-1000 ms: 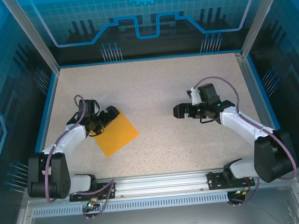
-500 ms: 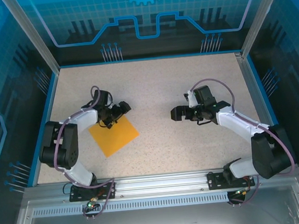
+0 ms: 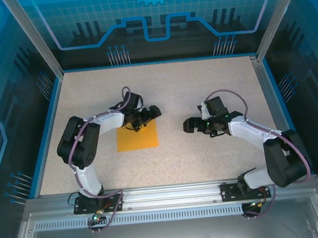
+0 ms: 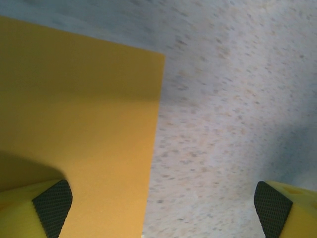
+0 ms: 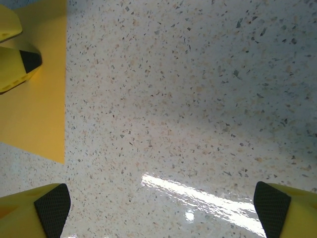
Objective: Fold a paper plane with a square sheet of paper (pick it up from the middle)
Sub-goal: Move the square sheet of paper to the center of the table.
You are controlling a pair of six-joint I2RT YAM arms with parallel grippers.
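Orange paper [image 3: 137, 137] lies flat on the table [image 3: 167, 90]. The open left pincer [image 3: 146, 117] hangs over its far right corner. The open right pincer [image 3: 191, 125] is well apart.

Left claw [image 3: 146, 118] swung rightward; square sheet of paper [image 3: 138, 137] shifted right, rotated from diamond to square-on.

Both arms bend inward at the elbow; left gripper [image 3: 146, 118] and right gripper [image 3: 194, 122] face each other, jaws spread wide.
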